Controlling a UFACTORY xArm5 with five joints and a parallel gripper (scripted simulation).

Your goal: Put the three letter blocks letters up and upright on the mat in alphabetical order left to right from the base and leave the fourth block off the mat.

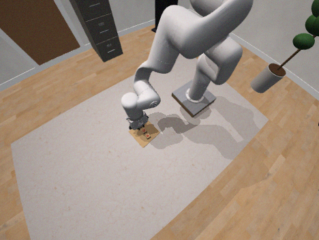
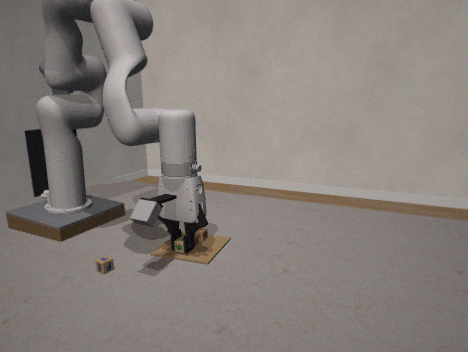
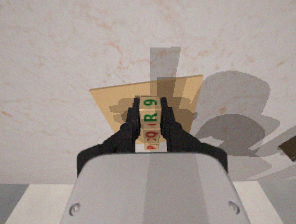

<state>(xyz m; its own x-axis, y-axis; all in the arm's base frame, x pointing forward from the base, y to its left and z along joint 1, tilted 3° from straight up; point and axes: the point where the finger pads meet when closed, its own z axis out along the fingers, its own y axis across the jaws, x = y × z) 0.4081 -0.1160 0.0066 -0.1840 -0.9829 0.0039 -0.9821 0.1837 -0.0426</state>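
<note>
My gripper (image 1: 141,127) (image 2: 183,244) (image 3: 150,105) is shut on the R block (image 2: 179,245) (image 3: 150,117), low over the wooden mat (image 1: 143,143) (image 2: 215,250) (image 3: 114,94). A green R is on its top. I cannot tell whether it touches the mat. The Q block (image 1: 144,130) (image 3: 151,135) and the P block (image 1: 147,136) (image 2: 203,233) (image 3: 150,147) stand on the mat in line with it, red letters on top. The letters run P, Q, R from left to right seen from the base. A blue-marked block (image 2: 104,265) lies off the mat.
The robot's base plinth (image 1: 193,102) (image 2: 62,225) stands beyond the mat's base side. A filing cabinet (image 1: 102,31) and a potted plant (image 1: 266,79) are far off. Arm shadows fall across the mat and the pale floor around it.
</note>
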